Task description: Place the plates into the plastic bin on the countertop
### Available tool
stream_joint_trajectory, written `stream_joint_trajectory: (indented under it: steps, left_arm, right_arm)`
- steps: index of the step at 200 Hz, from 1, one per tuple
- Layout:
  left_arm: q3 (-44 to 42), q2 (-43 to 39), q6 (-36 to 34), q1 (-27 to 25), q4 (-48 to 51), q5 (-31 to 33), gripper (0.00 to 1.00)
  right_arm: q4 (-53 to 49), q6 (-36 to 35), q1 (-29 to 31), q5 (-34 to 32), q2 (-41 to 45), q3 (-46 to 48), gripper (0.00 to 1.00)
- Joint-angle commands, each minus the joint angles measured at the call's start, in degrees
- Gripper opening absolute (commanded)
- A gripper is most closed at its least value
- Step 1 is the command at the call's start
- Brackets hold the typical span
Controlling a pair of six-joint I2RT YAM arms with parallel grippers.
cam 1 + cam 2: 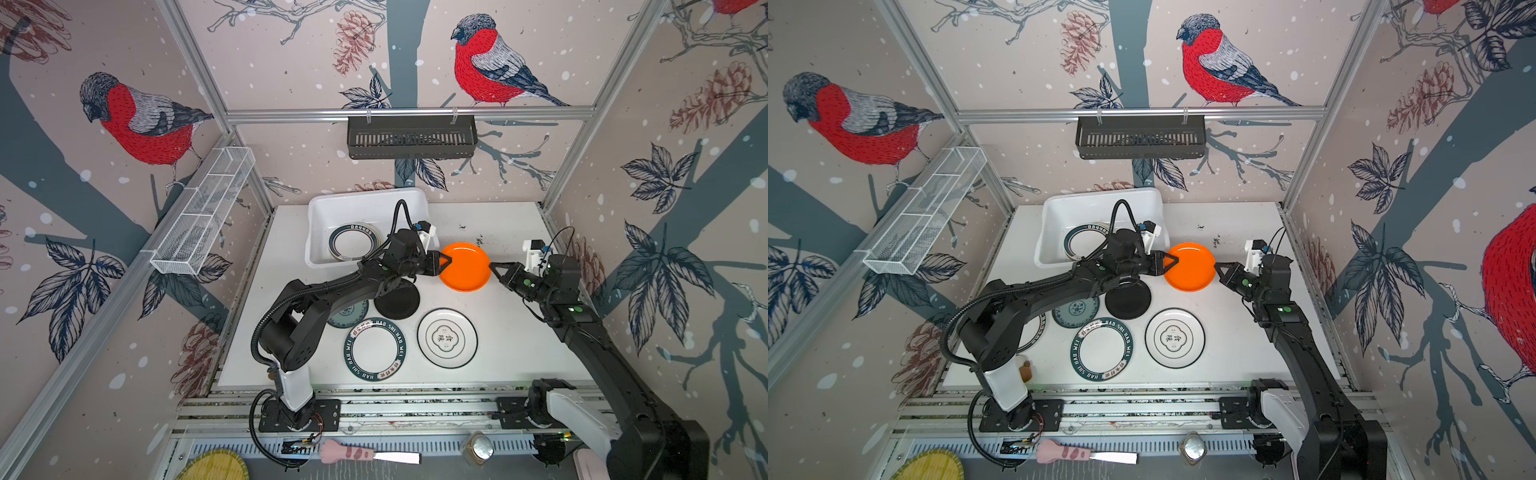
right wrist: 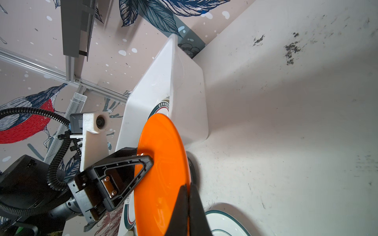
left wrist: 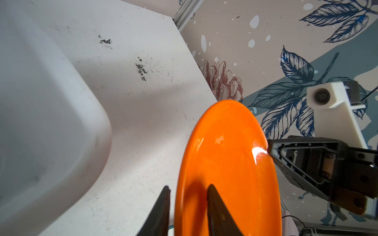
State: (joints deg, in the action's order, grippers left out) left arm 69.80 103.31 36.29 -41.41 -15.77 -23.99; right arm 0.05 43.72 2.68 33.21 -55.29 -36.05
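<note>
right claw (image 1: 492,265) clamped on orange plate (image 1: 467,270) rim; left claw (image 1: 448,261) straddling opposite rim, can't tell if gripping

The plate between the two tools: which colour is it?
The plate is glossy orange, clearest in a top view.

Looked like a lab test cell: white countertop (image 1: 511,332) boxed in by aluminium rails (image 1: 409,113) and bird-print panels (image 1: 291,50).

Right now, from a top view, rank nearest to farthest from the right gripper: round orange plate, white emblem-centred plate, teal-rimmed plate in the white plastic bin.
1. Round orange plate, in the right gripper.
2. White emblem-centred plate, front of the countertop.
3. Teal-rimmed plate, in the white plastic bin.
</note>
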Motion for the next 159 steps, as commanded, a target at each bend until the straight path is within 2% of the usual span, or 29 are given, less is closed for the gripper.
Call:
stream_joint_trajectory:
  steps: [1, 48, 67, 106, 114, 124, 142, 159]
  left_arm:
    - [-0.41, -0.38, 2.2, -0.08, -4.83, -1.68, 0.29]
    - [-0.42, -0.3, 2.27, -0.08, -4.6, -1.56, 0.2]
    - [-0.37, -0.3, 2.26, -0.04, -4.61, -1.53, 0.18]
    - [0.59, 0.03, 1.23, 0.1, -3.06, -1.23, 0.18]
    - [0.8, 0.12, 1.11, 0.1, -2.8, -1.26, 0.2]
    - [1.02, 0.14, 0.89, 0.1, -2.39, -1.32, 0.25]
    - [1.36, -0.17, 0.24, 0.19, -1.77, -0.85, 0.27]
    - [1.52, -1.06, -0.62, 0.19, -1.57, -0.34, 0.39]
  right_arm:
    - [2.6, -0.57, 0.8, -1.31, -0.63, -1.35, 0.01]
    - [3.24, -0.7, 2.69, -1.66, -2.85, -2.86, 0.01]
    - [3.29, -0.66, 3.11, -1.73, -3.03, -2.95, 0.12]
    - [1.44, -1.82, 3.05, -3.65, -1.9, -2.95, 0.19]
    - [0.24, -2.27, 2.88, -4.81, -1.77, -3.1, 0.26]
    - [-1.59, -2.63, 2.48, -6.9, -1.75, -3.23, 0.42]
    - [-1.37, -3.1, 1.11, -11.27, -2.96, -1.61, 0.69]
    - [-2.28, -3.23, -2.54, -13.45, -8.63, -2.1, 0.76]
